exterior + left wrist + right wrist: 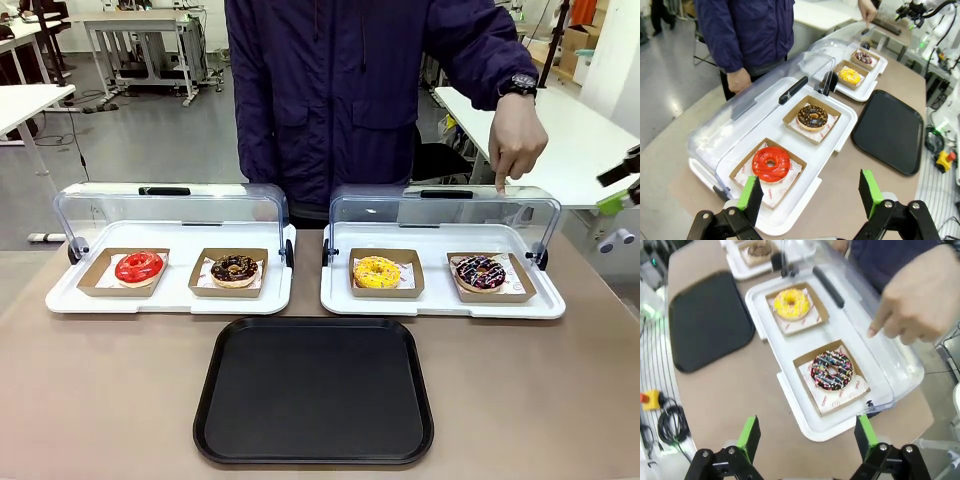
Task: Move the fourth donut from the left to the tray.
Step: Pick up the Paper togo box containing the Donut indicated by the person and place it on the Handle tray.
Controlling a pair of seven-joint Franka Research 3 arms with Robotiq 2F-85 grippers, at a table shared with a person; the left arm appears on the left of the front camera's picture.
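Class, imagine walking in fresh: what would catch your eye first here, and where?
Four donuts lined up in two white display trays, with the red donut at far left and the striped chocolate donut at far right. Then the black tray at front centre, and a person's hand pointing down above the striped donut.

Across my front view I read, left to right, a glossy red donut (125, 268), a chocolate donut (222, 268) flecked with pale crumbs, a yellow donut (364, 272) dotted with coloured sprinkles, and the fourth donut (468, 272), dark chocolate striped in white and pink. Each has a brown cardboard holder (92, 280) on white display trays (170, 302); the tray (313, 390) is plain black on my grey-brown table (100, 400). My left gripper (810, 187) is black with green pads (869, 190).
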